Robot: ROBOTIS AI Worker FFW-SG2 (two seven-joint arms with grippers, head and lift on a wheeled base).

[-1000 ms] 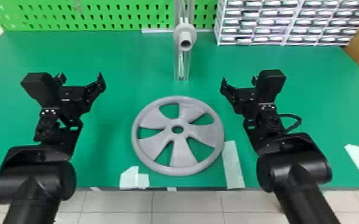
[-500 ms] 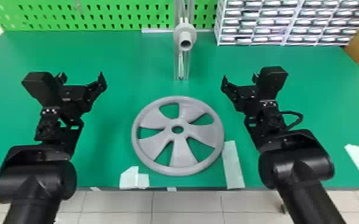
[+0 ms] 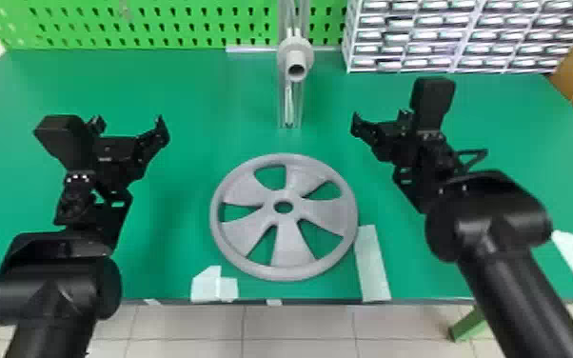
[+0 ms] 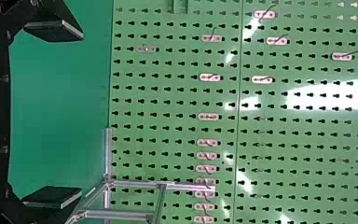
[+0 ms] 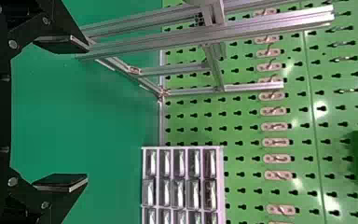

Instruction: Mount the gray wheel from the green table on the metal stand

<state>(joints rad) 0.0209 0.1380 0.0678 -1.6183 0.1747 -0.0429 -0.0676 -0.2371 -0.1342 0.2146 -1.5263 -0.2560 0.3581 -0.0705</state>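
1. The round gray five-spoked wheel (image 3: 292, 245) was laid flat on the smooth green table (image 3: 195, 90), near its front edge (a white tape strip (image 3: 372, 266) was stuck just beside it).
2. The black two-fingered left gripper (image 3: 128, 124) was held over the table, left of the wheel, its fingers spread wide.
3. The matching black right gripper (image 3: 380, 119) was held to the wheel's right, also spread wide.
4. The silver-coloured metal stand (image 3: 281, 107), fitted with a gray cylindrical hub (image 3: 295, 57), was placed behind the wheel.
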